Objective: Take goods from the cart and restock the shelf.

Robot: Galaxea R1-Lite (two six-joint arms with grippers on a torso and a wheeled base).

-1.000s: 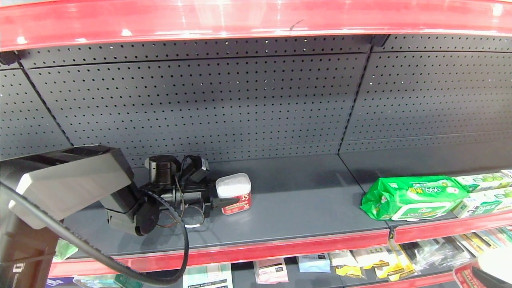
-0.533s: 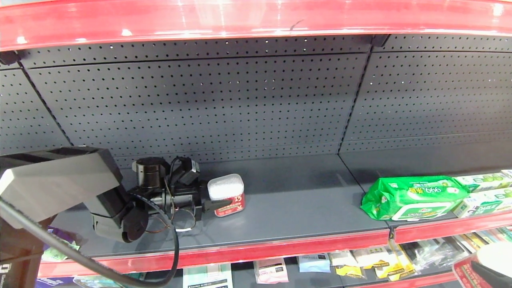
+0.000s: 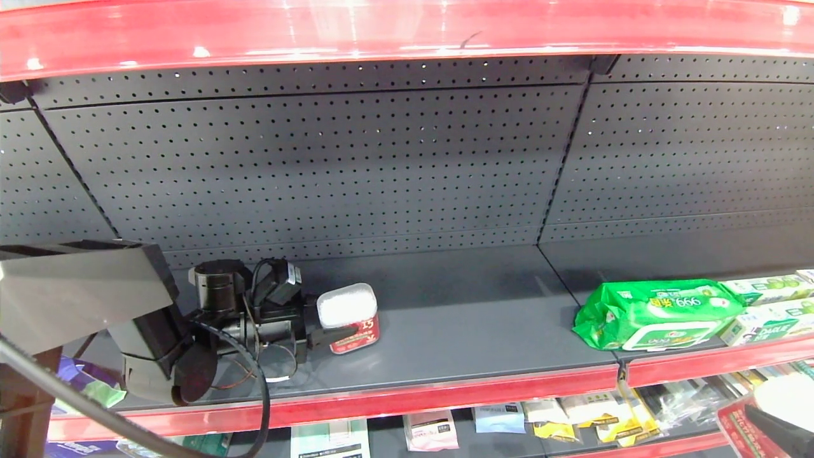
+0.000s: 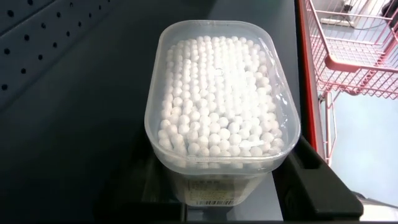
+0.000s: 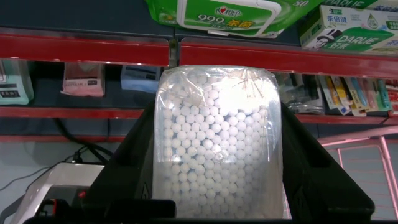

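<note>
A clear box of cotton swabs (image 3: 348, 305) with a red label sits low over the grey shelf board (image 3: 477, 318), left of its middle. My left gripper (image 3: 337, 327) is shut on this box, coming at it from the left. The left wrist view looks down onto the swab tips in the box (image 4: 224, 106), with a dark finger (image 4: 311, 180) beside it. I cannot tell whether the box touches the board. At the lower right, below the shelf's red front edge, my right gripper (image 3: 772, 426) is shut on a second swab box (image 3: 785, 397). That second box (image 5: 214, 137) stands between the right gripper's (image 5: 214, 186) black fingers.
A green wipes pack (image 3: 655, 312) and pale cartons (image 3: 769, 305) lie on the shelf's right section. Grey pegboard backs the shelf, and a red shelf front (image 3: 407, 25) hangs overhead. Small packets (image 3: 572, 413) fill the lower shelf. A red wire cart (image 4: 360, 43) stands beside the shelf.
My left arm has carried its swab box leftward along the shelf and slightly toward the front edge. The right gripper with its box has stayed at the lower right.
</note>
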